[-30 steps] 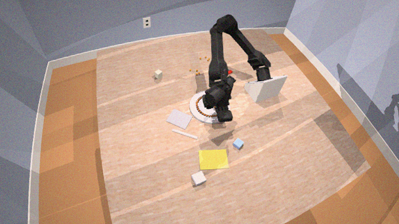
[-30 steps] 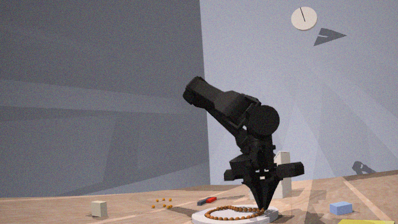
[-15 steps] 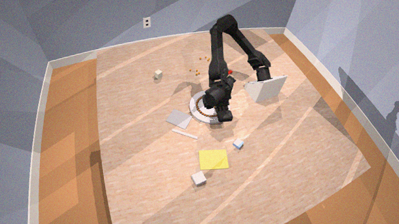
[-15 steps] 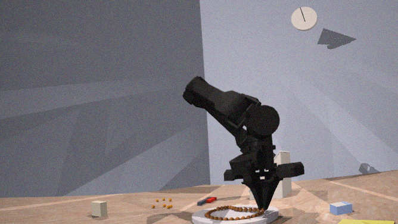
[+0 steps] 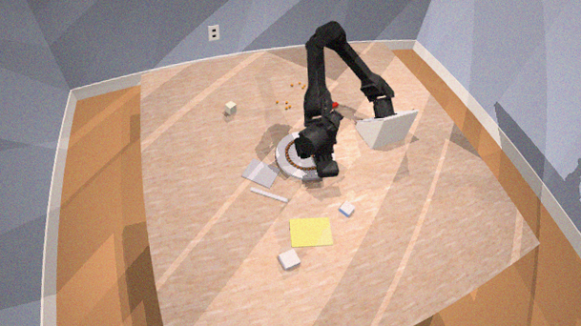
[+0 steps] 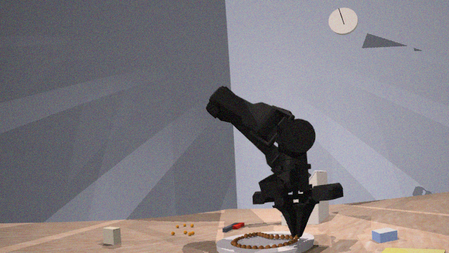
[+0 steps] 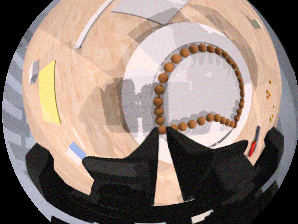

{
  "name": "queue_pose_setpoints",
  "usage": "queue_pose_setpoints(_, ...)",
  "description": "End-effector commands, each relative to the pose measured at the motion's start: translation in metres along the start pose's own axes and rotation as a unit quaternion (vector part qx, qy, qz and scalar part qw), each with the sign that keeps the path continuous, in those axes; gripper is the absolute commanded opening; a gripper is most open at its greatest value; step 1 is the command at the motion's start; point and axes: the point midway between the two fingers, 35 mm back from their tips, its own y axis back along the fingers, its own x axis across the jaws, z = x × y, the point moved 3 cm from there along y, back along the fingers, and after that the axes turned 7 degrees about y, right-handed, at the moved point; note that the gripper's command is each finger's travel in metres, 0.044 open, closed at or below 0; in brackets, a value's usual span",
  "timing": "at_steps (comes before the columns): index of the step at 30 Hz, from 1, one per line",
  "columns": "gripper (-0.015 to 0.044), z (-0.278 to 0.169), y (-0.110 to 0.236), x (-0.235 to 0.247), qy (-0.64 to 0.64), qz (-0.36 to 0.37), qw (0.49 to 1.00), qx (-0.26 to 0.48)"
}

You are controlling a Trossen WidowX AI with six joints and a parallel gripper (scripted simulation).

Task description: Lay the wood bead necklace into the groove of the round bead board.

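The round bead board [image 5: 281, 156] [image 6: 224, 243] [image 7: 137, 65] is a pale disc with a ring groove. The brown wood bead necklace [image 5: 301, 168] [image 6: 254, 247] [image 7: 159, 101] is over it. In the wrist view its left, top and right sides curve round along the groove. Its lower side bows inward, and a bare stretch of groove shows below it at the lower right. My gripper [image 6: 297, 236] [image 7: 162, 130] points down at the board's near-right part in the exterior view, shut on the necklace at its lower-left corner in the wrist view. The fingertips are hidden in the top view.
A white angled block [image 5: 392, 131] stands right of the board. A grey square [image 5: 259, 172], a white bar [image 5: 269, 195], a yellow sheet [image 5: 310, 232] and a blue-and-white block [image 5: 346, 209] [image 6: 384, 235] lie around it. A red-and-grey object [image 6: 238, 225] and small orange balls [image 6: 185, 232] lie behind.
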Motion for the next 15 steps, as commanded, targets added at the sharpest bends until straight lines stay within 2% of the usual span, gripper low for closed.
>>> queue_pose_setpoints(1,0.0053,0.0000,0.0000,0.0000,0.000,0.000,1.000,0.000)
queue_pose_setpoints(15,0.0420,-0.0011,0.0071,-0.0008,0.002,-0.002,1.000,0.003)
